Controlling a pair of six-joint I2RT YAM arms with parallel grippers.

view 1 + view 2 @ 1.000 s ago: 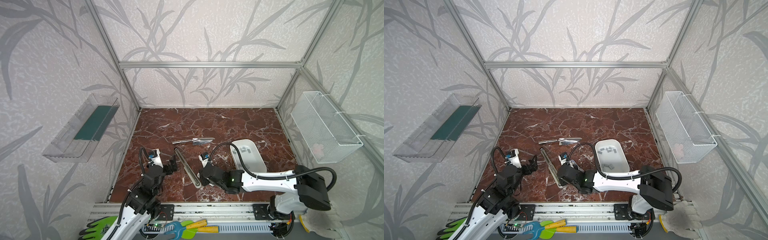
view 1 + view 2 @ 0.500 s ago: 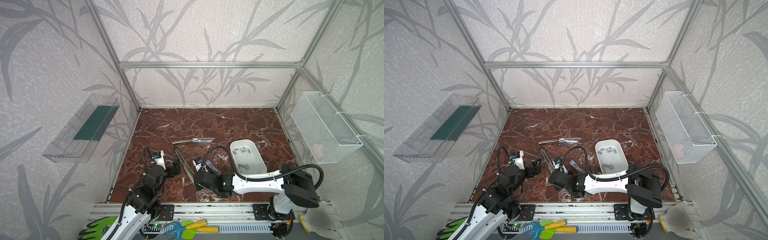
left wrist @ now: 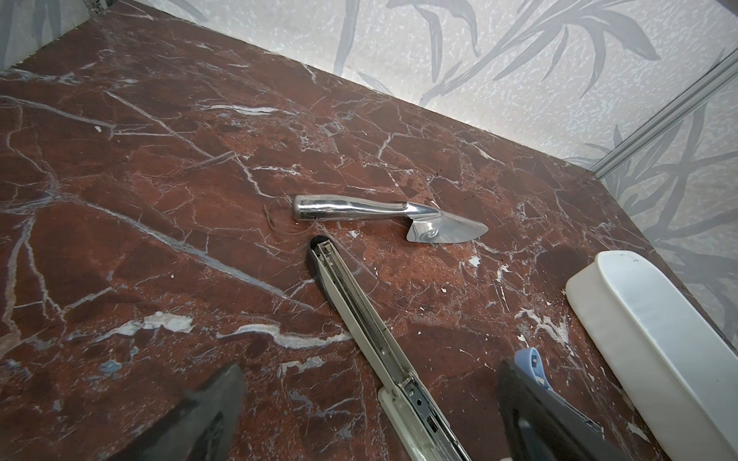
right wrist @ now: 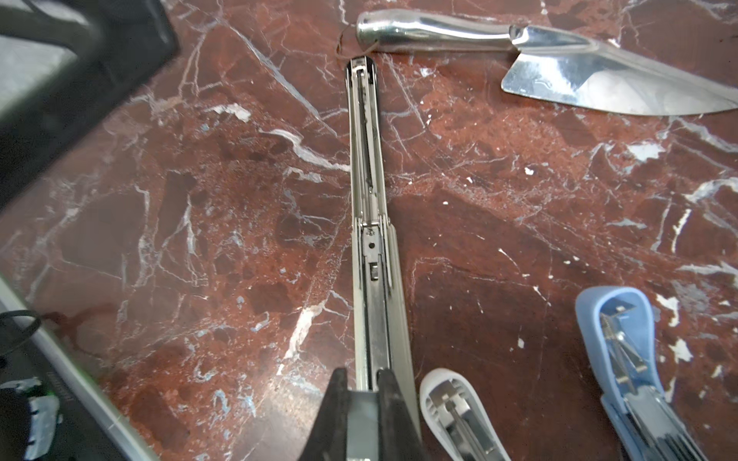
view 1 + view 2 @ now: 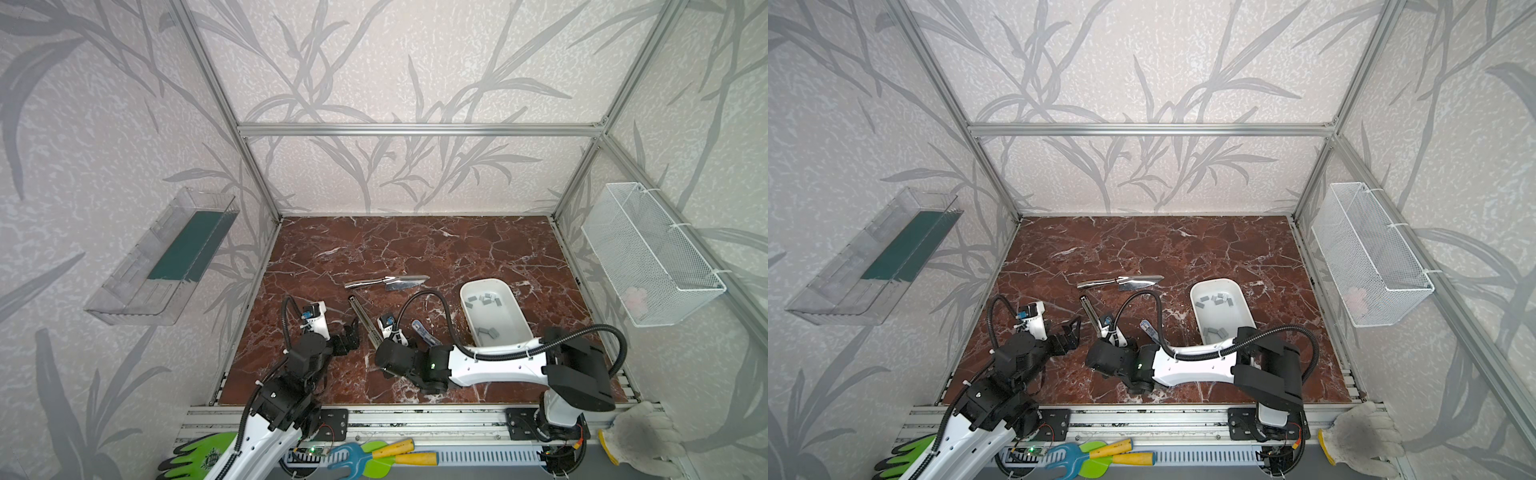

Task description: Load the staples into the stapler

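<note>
The left gripper (image 5: 348,336) is held with its jaws spread wide and empty, just beside the stapler (image 4: 369,191), which is laid opened out flat on the bench (image 5: 415,249). The right gripper (image 4: 362,377) is set at the stapler's end with its jaws drawn almost together over the metal rail; whether a strip or the rail itself is pinched cannot be told. The staples (image 5: 484,299) are seen lying loose in the white tray (image 5: 505,322), apart from the stapler.

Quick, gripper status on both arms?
Left gripper: open, holding nothing.
Right gripper: closed over the long stapler at one end; what it holds cannot be told.
</note>
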